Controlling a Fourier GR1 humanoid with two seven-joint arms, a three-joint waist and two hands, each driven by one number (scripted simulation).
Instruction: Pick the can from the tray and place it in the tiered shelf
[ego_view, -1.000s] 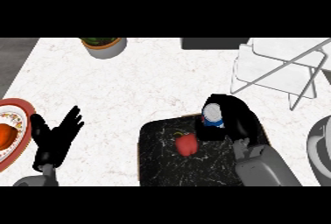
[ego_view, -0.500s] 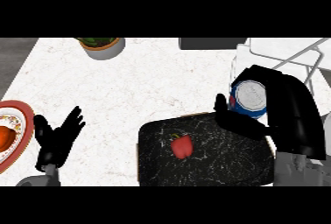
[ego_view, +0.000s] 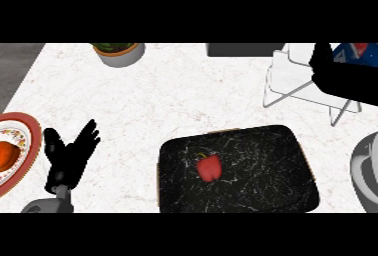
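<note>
The left hand (ego_view: 70, 152) rests open, fingers spread, beside a plate (ego_view: 21, 131). The dark tray (ego_view: 244, 190) in the middle has only a red pepper (ego_view: 209, 166) on it. Far right, the right hand (ego_view: 341, 77) curls round the can (ego_view: 353, 51), right above the wire shelf (ego_view: 299, 82). The white counter (ego_view: 184, 95) has lots of room.

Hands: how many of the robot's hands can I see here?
2: the left hand rests open at lower left; the right hand, top right over the tiered shelf, holds the can.
</note>
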